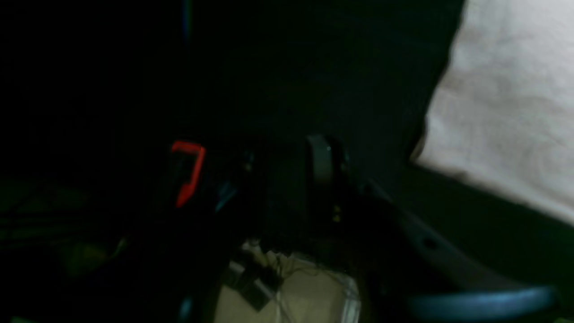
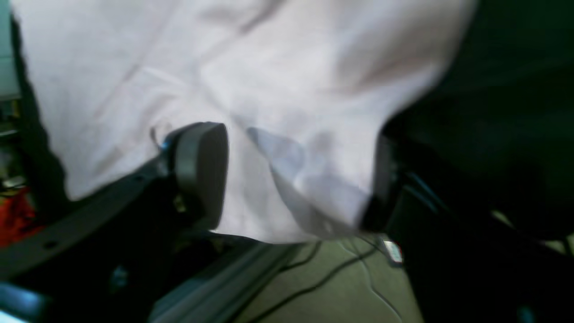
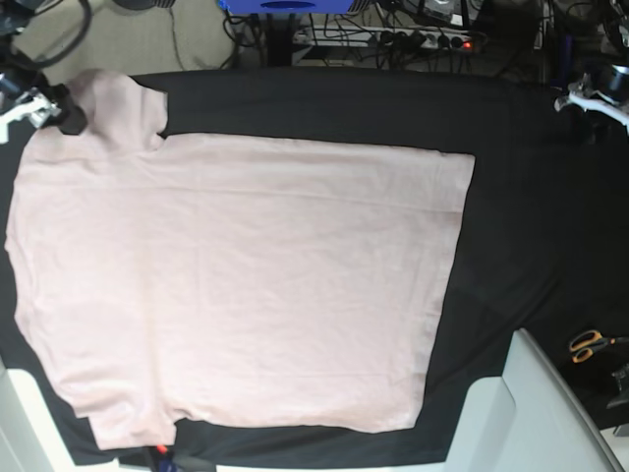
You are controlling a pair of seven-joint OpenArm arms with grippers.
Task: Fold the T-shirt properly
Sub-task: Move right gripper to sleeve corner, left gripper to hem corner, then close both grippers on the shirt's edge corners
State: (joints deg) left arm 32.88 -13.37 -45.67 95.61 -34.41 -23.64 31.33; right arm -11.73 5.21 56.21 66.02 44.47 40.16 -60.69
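While the T-shirt (image 3: 246,285) lies spread flat on the black cloth (image 3: 511,197) that covers the tabletop, both arms sit at the far corners of the base view. The shirt is pale pink and lightly wrinkled, with its hem toward that view's right and its sleeves toward the left; one sleeve reaches the upper left corner, the other the lower left edge.

The right hand (image 2: 296,175) shows in its wrist view with its fingers (image 2: 202,170) spread apart, a fold of the shirt's edge lying between them. The picture is blurred, so I cannot tell whether the pads press the cloth; the jaws look released rather than clenched. In the base view this hand (image 3: 29,103) is at the upper left, just beside the sleeve.

The left hand (image 1: 323,166) is dark and blurred in its wrist view; I cannot tell if it is released or clenched. A corner of the shirt (image 1: 506,103) shows at that view's upper right, apart from the hand.

Scissors (image 3: 590,344) with orange handles lie at the right edge.
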